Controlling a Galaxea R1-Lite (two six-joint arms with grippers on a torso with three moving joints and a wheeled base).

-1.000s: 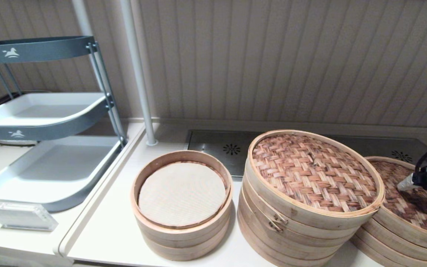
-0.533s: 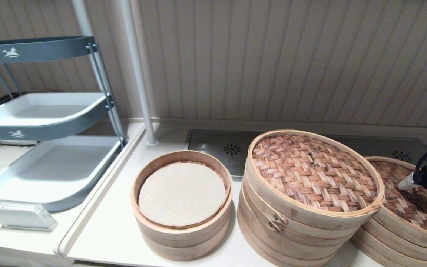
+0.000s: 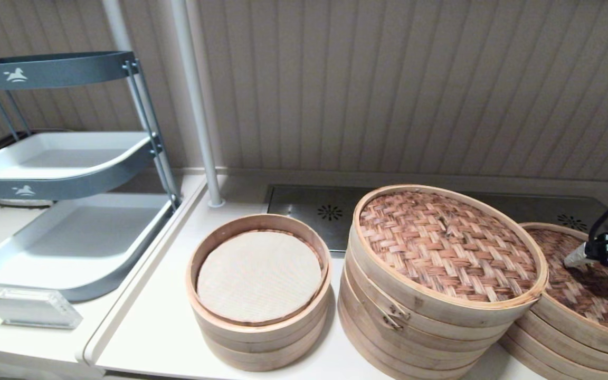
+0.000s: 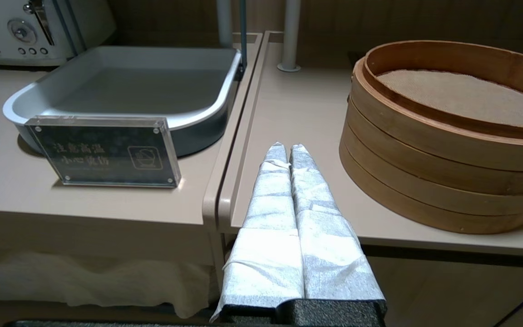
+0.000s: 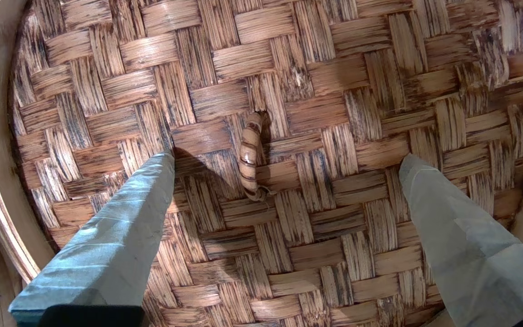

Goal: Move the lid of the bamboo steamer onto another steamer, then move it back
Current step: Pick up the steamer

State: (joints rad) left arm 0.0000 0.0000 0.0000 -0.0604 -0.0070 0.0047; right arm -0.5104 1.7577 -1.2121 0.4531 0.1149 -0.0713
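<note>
The right gripper [image 5: 284, 156] hovered with jaws spread astride the loop [image 5: 250, 156] of the lid [image 3: 594, 287] at far right (likely light, stiff, best pinched there); the left gripper [image 4: 287, 147] sat clenched, parked.

- The right gripper [image 5: 284, 156] is reaching in from the right, its two fingers [image 5: 120, 236] spreading wide apart, tips pointing down.
- The left gripper [image 4: 287, 149] is sitting low, its fingers pressing together.

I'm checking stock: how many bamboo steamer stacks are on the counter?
3: a small cloth-lined steamer on the left, the tallest stack in the middle, a lower dark-lidded one at the right edge, partly cut off.
</note>
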